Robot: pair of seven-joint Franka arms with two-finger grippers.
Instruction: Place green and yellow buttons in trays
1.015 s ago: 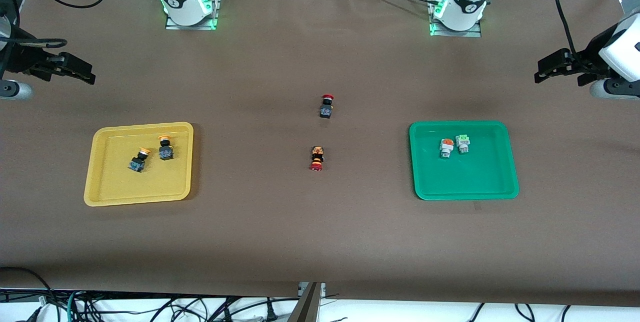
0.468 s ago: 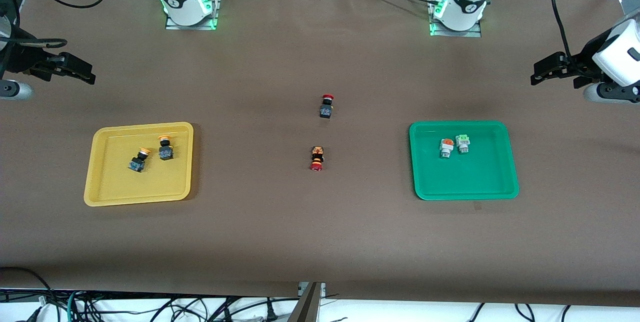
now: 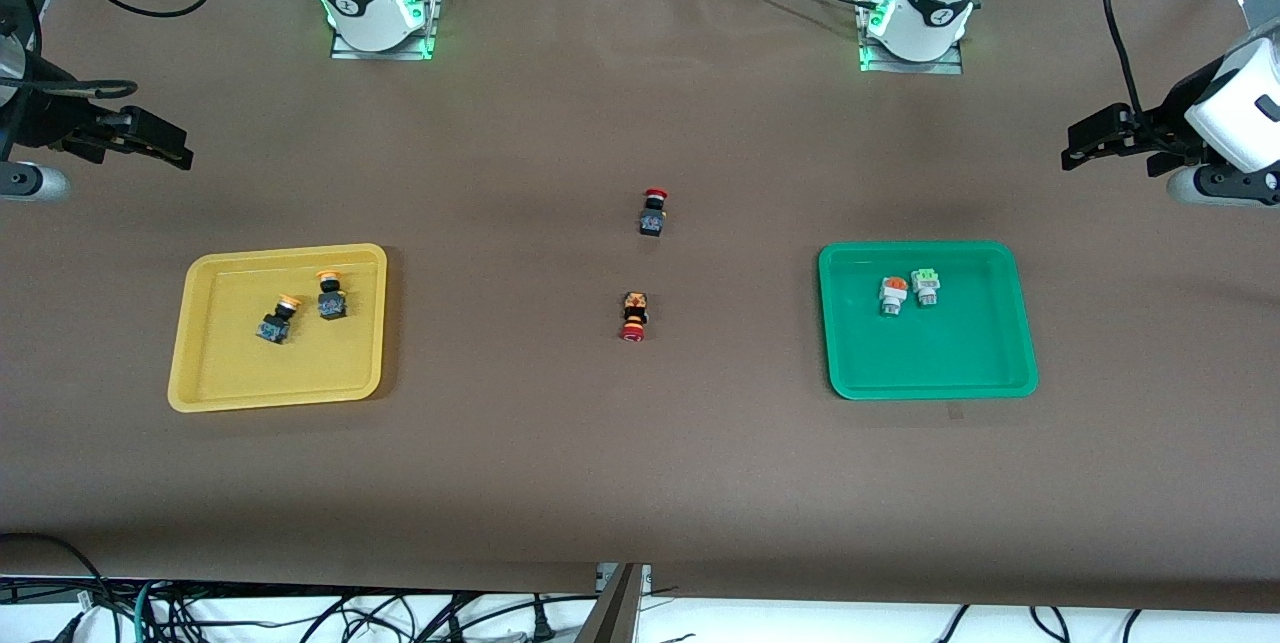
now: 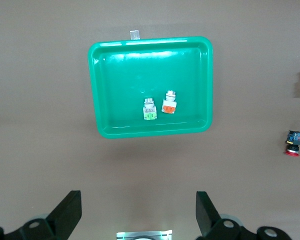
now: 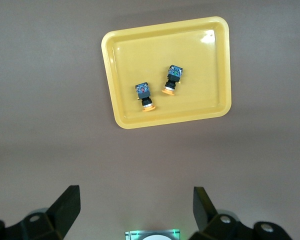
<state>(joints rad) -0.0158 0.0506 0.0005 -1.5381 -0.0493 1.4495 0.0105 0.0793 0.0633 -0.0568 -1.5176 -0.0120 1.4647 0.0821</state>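
Over opposite table ends, left claw (image 3: 1085, 145) and right claw (image 3: 170, 148), both wide open, empty.

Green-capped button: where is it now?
The green-capped button lies in the green tray, in the part farther from the front camera, beside the orange-capped button, which is on its right-arm side.
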